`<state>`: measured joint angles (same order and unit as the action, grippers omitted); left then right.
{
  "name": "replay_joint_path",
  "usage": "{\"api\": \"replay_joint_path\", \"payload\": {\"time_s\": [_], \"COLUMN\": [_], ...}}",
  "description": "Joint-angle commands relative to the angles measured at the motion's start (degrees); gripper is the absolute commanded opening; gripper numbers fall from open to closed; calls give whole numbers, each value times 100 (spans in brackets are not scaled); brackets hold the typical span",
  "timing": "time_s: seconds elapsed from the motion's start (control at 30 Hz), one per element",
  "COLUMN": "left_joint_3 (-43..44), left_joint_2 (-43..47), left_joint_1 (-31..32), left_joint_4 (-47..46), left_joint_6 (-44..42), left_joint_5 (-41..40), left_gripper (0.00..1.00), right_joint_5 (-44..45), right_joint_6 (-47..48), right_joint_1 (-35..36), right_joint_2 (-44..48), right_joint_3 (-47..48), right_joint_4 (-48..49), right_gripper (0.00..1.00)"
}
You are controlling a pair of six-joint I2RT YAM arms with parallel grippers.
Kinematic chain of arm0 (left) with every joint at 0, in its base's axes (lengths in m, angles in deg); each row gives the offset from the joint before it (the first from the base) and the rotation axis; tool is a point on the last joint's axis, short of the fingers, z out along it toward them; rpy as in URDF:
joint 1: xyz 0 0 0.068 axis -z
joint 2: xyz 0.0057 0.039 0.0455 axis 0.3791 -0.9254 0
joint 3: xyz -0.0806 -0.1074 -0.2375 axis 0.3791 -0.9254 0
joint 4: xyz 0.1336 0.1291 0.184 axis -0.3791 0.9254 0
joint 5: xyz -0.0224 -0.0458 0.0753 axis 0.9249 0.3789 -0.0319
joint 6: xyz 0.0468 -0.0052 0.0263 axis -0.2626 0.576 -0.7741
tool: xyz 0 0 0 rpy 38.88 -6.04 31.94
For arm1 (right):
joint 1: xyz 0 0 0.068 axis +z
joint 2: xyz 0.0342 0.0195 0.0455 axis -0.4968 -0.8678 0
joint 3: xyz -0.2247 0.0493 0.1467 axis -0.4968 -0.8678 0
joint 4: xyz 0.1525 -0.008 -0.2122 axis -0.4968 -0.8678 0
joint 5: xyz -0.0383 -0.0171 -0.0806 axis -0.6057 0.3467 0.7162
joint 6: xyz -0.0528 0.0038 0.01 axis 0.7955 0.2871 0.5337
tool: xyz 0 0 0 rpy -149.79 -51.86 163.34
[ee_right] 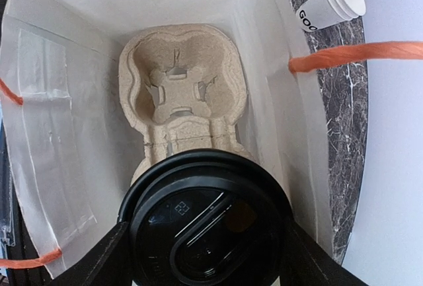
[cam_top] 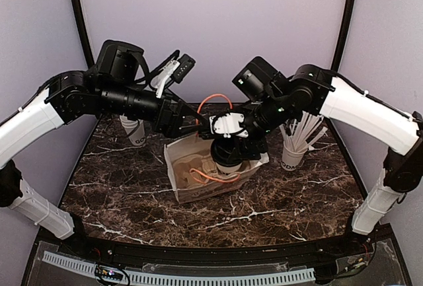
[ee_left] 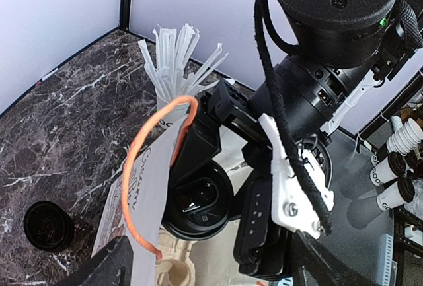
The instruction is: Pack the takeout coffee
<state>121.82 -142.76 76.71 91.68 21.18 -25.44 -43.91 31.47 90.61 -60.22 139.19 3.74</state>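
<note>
"Where's the coffee cup (cam_top: 229,166)?"

"Clamped in the right gripper (ee_right: 208,254), lid up. It hangs in the mouth of the paper bag (ee_right: 59,134), over the right pocket of the cardboard tray (ee_right: 178,88) at the bottom."

"And the left gripper (ee_left: 225,266)?"

"Fingers spread, gripping nothing that I can see — the bag's rim and orange handle (ee_left: 135,167) sit just by one finger."

"So what could go wrong?"

"With nothing pinching the rim, the soft wall could fold inward and catch the cup on its way down. If the cup meets the tray's ridge rather than the pocket, it would likely tip on release — and a loose lid would mean a spill inside the bag."
</note>
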Motion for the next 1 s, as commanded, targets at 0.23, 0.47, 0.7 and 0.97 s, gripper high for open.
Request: {"api": "replay_joint_path", "payload": {"time_s": [0.23,0.47,0.7,0.97], "left_joint_3": [-744,-894,-1055,-761], "left_joint_2": [654,721,806,976], "left_joint_1": [-876,-1068,-1083,-1081], "left_joint_4": [-132,-128,-197,-111], "left_joint_6": [-145,-126,-17,-73], "left_joint_5": [-631,-458,-345,-434], "left_gripper": [88,89,88,89], "right_joint_5": [-1099,-1017,-866,-610], "right_joint_6": [-184,-274,-246,-153], "right_joint_1": [207,204,211,216], "right_joint_2": [512,496,529,416], "right_joint_3": [1380,1489,1289,1157], "right_joint_4": [576,676,734,847], "right_gripper": [57,58,58,58]}}
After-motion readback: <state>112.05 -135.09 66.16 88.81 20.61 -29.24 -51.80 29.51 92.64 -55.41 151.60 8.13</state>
